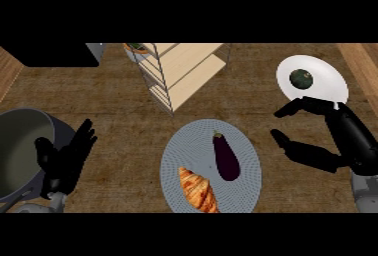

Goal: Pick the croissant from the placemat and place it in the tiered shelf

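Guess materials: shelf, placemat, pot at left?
Tiered shelf: pale wood boards in a thin grey wire frame, likely metal. Placemat: grey-blue, fine ribbed weave, probably fabric or vinyl. Pot: dull grey, looks like matte metal.

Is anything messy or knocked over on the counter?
Nothing stands out. The croissant and an eggplant lie neatly on the placemat. The tiered shelf stands upright, and nothing is spilled. Both hands, left and right, are open and hold nothing.
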You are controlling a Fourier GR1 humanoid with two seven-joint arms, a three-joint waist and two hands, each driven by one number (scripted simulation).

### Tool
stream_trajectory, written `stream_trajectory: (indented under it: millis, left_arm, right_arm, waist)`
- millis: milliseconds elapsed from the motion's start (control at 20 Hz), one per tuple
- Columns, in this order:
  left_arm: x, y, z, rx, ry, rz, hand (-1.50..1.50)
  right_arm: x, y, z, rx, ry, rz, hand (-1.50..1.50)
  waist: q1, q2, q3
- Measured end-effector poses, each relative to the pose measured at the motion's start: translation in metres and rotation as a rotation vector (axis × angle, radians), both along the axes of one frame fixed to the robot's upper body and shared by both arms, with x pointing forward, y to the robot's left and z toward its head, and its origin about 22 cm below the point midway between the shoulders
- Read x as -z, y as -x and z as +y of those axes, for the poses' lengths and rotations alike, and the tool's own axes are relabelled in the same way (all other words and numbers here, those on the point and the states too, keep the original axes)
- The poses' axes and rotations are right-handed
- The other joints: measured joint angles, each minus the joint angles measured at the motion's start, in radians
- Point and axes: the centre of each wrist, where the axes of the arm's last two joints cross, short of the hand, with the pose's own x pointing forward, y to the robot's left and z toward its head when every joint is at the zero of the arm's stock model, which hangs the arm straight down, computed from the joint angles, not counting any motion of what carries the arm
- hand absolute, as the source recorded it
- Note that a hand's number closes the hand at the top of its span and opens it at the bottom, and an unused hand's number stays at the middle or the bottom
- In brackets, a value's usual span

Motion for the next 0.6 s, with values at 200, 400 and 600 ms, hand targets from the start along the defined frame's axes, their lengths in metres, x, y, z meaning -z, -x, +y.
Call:
stream_trajectory:
  millis: [200,400,600]
  left_arm:
    - [0.004,-0.006,0.005,0.007,0.028,0.057,0.00]
    - [0.006,-0.006,0.010,0.000,0.040,0.087,0.00]
    - [0.008,-0.009,0.009,-0.007,0.040,0.098,0.00]
  right_arm:
    - [0.016,0.004,0.007,-0.087,0.090,0.029,-1.50]
    - [0.006,0.018,0.018,-0.201,0.182,0.092,-1.50]
    - [-0.008,0.045,0.040,-0.285,0.273,0.158,-1.50]
  waist:
    - [0.000,-0.002,0.005]
    - [-0.001,-0.004,0.005]
    - [-0.004,-0.005,0.005]
